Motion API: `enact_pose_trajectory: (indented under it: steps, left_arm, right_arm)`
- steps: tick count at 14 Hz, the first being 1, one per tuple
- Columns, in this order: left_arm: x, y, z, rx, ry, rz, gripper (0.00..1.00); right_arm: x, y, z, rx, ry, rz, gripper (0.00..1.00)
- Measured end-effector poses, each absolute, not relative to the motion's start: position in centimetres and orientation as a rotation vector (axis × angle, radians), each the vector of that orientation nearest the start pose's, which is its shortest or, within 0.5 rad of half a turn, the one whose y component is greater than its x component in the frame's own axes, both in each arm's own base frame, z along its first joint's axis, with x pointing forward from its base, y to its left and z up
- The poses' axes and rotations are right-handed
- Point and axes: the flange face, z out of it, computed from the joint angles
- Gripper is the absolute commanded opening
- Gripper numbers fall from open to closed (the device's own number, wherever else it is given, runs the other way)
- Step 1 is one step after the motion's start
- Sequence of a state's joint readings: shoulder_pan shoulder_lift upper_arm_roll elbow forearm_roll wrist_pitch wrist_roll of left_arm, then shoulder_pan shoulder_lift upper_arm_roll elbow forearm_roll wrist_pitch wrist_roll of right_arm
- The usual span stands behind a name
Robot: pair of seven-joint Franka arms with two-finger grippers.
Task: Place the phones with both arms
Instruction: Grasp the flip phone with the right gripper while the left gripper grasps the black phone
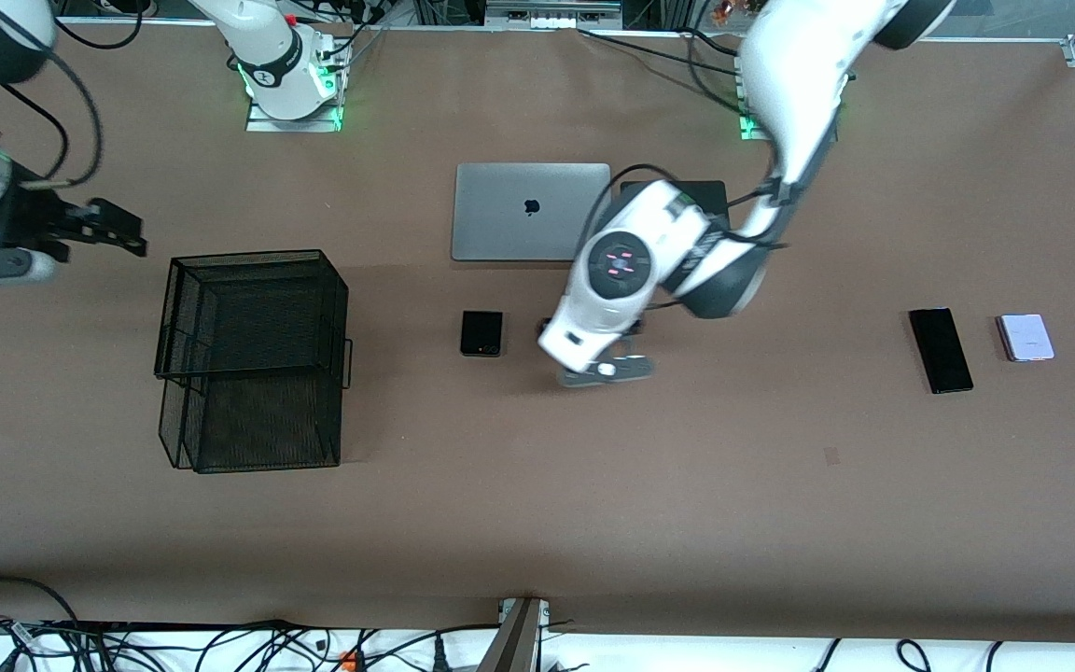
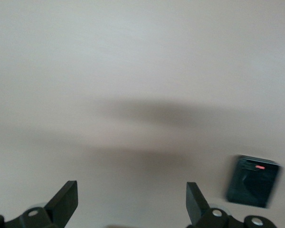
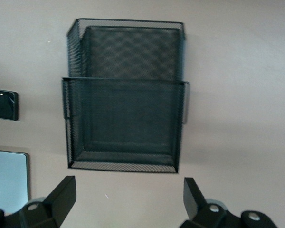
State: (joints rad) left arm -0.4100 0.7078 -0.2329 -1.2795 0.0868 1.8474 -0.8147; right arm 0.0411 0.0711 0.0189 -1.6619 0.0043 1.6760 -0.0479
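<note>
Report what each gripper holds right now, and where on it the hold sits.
Nothing is held. The left gripper is open over bare table beside the small black phone, which lies free. The right gripper is open above the table by the mesh basket.

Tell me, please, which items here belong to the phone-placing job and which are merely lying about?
Job: small black phone, long black phone, lilac-white phone, open left gripper, open right gripper.
Lying about: laptop, black mesh basket.

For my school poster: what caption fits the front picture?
Left gripper open beside small black phone; right gripper open above table.
</note>
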Motion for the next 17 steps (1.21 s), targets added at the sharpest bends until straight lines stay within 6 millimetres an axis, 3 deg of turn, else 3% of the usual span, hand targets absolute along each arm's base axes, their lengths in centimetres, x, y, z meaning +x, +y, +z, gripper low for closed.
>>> enact_pose_trajectory:
  steps: [2, 5, 8, 11, 14, 17]
  left_arm:
    - [62.4, -33.9, 35.4, -2.957, -0.310, 0.191, 1.00]
    - [65.8, -24.3, 36.5, -2.867, -0.216, 0.194, 1.00]
    - [67.7, -13.8, 36.0, -2.881, -0.156, 0.273, 1.00]
    - [67.0, -6.4, 34.7, -2.940, -0.088, 0.195, 1.00]
    - [64.4, 0.0, 32.1, -2.988, -0.041, 0.070, 1.00]
    - [62.3, 8.8, 28.3, -3.024, 0.018, 0.023, 1.00]
  right_arm:
    - [58.4, 8.6, 53.0, -3.137, -0.141, 0.098, 1.00]
    - [57.8, 18.9, 49.4, -3.151, -0.090, 0.118, 1.00]
    - [55.7, 30.0, 45.3, -3.147, -0.056, 0.059, 1.00]
    - [53.3, 38.3, 39.7, -3.135, 0.023, 0.024, 1.00]
    - [51.4, 43.1, 32.5, -3.141, 0.083, 0.040, 1.00]
    - [50.2, 44.4, 25.4, -3.128, 0.091, 0.015, 1.00]
